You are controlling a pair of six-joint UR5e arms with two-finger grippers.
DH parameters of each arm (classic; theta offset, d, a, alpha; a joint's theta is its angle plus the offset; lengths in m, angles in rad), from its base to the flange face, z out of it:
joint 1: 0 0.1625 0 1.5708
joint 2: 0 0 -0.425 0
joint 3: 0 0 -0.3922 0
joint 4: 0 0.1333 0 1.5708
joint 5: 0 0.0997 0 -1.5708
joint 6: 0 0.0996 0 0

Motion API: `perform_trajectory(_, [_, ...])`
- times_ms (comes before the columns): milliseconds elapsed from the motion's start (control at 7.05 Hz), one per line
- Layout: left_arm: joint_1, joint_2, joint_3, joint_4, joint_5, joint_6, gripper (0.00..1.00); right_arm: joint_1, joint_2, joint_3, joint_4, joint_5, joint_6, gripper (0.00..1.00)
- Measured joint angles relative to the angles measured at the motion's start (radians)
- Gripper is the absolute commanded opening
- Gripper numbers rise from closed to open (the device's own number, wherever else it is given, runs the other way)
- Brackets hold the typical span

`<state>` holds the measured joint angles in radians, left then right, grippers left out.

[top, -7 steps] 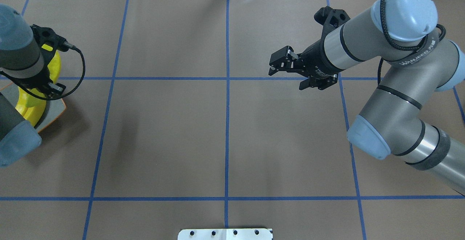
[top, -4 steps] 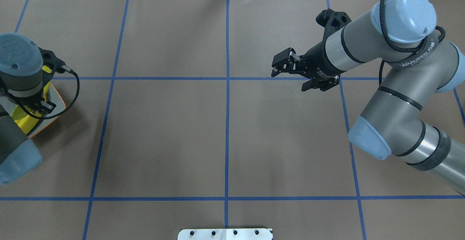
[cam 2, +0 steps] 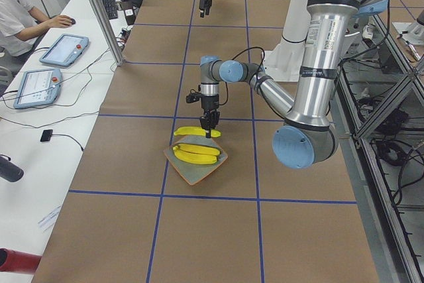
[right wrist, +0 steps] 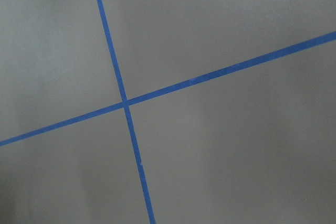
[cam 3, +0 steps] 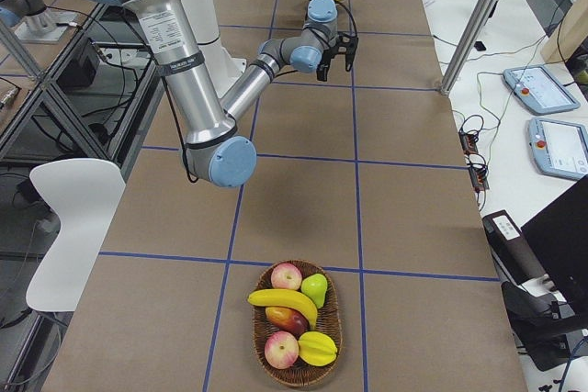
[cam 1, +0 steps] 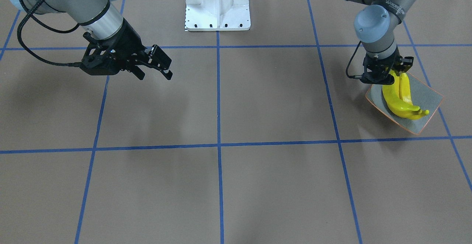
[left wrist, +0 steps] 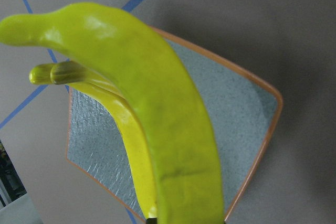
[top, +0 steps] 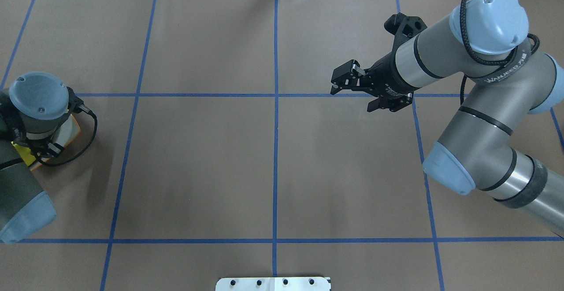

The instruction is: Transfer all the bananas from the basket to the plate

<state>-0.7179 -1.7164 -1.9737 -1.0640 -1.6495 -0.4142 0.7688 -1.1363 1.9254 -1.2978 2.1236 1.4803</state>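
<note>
**Left arm draws back over the plate, banana in its grip**

The left end effector (cam 2: pixel 211 129) is pinched on one end of a banana (left wrist: pixel 173 129), which hangs just above the plate (cam 1: pixel 427 96) directly beneath it. Two other bananas (cam 2: pixel 197 154) lie side by side on that plate, under the held one. Since a second ago the left wrist has swung back toward the robot's base. In the overhead view it now covers nearly all of the plate, leaving only a sliver of orange rim.

The right end effector (top: pixel 352 98) hovers over the brown surface (top: pixel 198 159), fingers spread and empty, and has barely shifted. Well beyond it, at the surface's end, a fruit basket (cam 3: pixel 294 380) holds the last banana (cam 3: pixel 283 300).
</note>
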Motion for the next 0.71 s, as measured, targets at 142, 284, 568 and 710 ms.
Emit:
perform_trajectory(142, [0.001,0.005,0.014,0.001,0.0,-0.001,0.0,-0.002,0.0,0.001,0.0,-0.003,0.0,1.0])
perform_trajectory(284, [0.002,0.005,0.023,0.001,-0.001,-0.001,0.0,-0.004,0.0,0.001,0.0,-0.008,0.001,1.0])
perform_trajectory(568, [0.005,0.001,0.035,0.0,-0.001,-0.002,0.0,-0.007,0.001,0.001,0.0,-0.016,0.003,1.0])
perform_trajectory(710, [0.006,-0.002,0.044,-0.002,-0.001,-0.002,0.0,-0.008,0.001,0.001,0.0,-0.017,0.003,1.0])
